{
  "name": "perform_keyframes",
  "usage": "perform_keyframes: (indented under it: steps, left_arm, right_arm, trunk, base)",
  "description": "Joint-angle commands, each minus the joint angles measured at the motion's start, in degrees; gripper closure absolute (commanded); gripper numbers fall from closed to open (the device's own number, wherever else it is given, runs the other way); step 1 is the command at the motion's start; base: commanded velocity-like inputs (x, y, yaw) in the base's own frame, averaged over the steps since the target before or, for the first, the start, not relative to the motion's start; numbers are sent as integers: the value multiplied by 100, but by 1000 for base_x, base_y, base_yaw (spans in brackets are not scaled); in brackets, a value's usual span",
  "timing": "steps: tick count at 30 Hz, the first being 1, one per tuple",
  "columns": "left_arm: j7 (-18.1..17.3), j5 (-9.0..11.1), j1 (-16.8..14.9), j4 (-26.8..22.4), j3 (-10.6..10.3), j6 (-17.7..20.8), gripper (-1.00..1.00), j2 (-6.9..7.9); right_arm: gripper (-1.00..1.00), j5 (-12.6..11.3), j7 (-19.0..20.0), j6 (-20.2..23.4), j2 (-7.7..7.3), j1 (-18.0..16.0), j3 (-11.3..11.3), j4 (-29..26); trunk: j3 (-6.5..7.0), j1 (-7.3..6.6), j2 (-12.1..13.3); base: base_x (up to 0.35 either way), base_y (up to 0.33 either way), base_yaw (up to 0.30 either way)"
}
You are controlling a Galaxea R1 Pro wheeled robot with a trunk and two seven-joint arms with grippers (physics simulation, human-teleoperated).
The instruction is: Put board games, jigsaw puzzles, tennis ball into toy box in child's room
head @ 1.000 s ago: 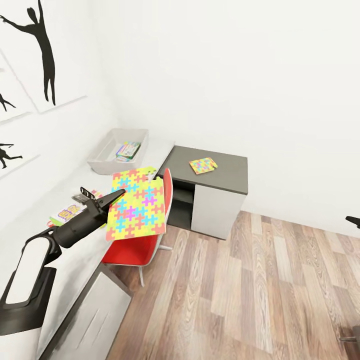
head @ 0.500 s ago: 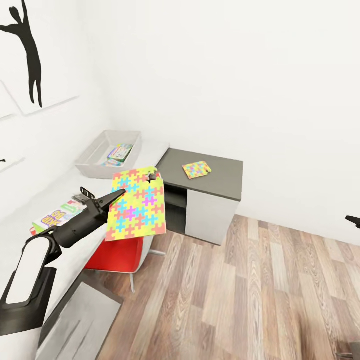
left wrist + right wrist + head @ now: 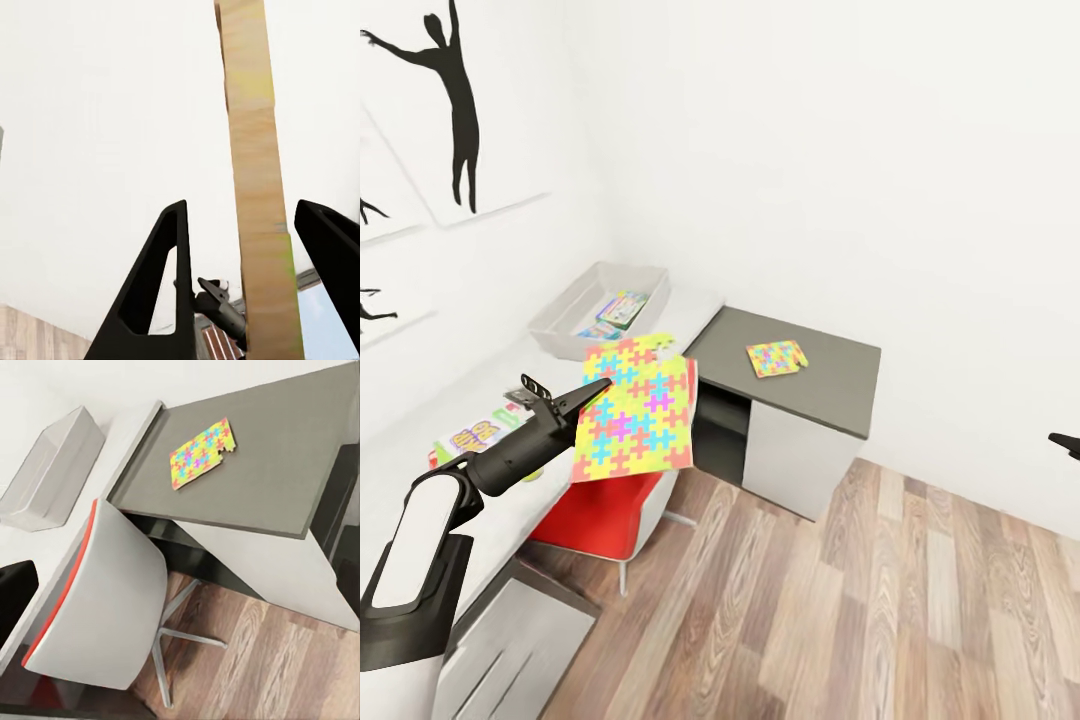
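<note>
Left end effector [image 3: 603, 386] pinching the large jigsaw puzzle [image 3: 632, 408] by its edge at about 9 o'clock from the board's centre, board hanging upright over the red chair [image 3: 603, 510]; in the left wrist view, puzzle edge [image 3: 260, 195] standing between the two dark fingers [image 3: 159, 285], nearer one side than the other, so a thin grip worth treating gently. Right end effector [image 3: 1063, 440] just peeking in at 3 o'clock, spread or pressed together impossible to tell. Best to carry the board toward 11 o'clock, keeping it clear of the chair back and above the white surface [image 3: 510, 350], past the board game [image 3: 480, 435] lying flat at 9 o'clock. Then tip it toward level before letting go over the toy box [image 3: 600, 307], already holding a colourful box [image 3: 622, 307] — probably safest to lower until close above the rim rather than drop from height. Farther on at 1 o'clock, second small jigsaw [image 3: 201, 451] lying on the dark cabinet [image 3: 840, 360], well apart from the bin.
</note>
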Motion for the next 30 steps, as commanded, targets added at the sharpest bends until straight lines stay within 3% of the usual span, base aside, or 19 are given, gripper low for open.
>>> perform_keyframes:
  steps: [1, 11, 30]
  left_arm:
    - [-32, -28, -7, 2, 4, 23, 100, -2]
    - [-32, -28, -7, 2, 10, 20, 100, -3]
    - [-36, -28, -7, 2, 13, 15, 100, 6]
  right_arm:
    - [-100, 30, 41, 29, 1, -4, -9, 3]
    - [-100, 30, 48, 29, 7, -4, -8, 3]
    - [-100, 30, 58, 29, 8, -4, -11, 3]
  trunk:
    - [-9, 5, -10]
    - [-9, 5, -10]
    - [-9, 5, -10]
  base:
    - [178, -170, 287]
    - [65, -59, 242]
    - [292, -2, 18]
